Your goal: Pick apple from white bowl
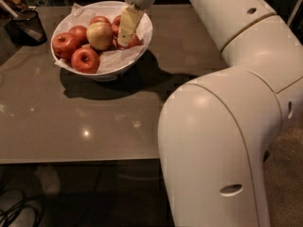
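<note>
The end effector [127, 32], pale yellow, reaches into the white bowl [135, 58] beside a deep-red apple [136, 40]. The other apples [85, 59] are red, one large apple [99, 34] is yellowish-green, and the table [94, 126] is plain grey-brown.

claw [124, 40] in one bowl [119, 69], seven apples [85, 59]

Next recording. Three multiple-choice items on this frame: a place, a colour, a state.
1. The gripper is: A. down in the right side of the white bowl; B. left of the bowl; C. out of view.
2. The pale apple among the red apples is: A. purple; B. yellowish; C. blue.
3. The white bowl is: A. tipped over; B. empty; C. upright, holding apples.
Key: 1 A, it reaches among the apples there; 2 B, its skin shows yellowish; 3 C, it stands on the table, apples inside.
</note>
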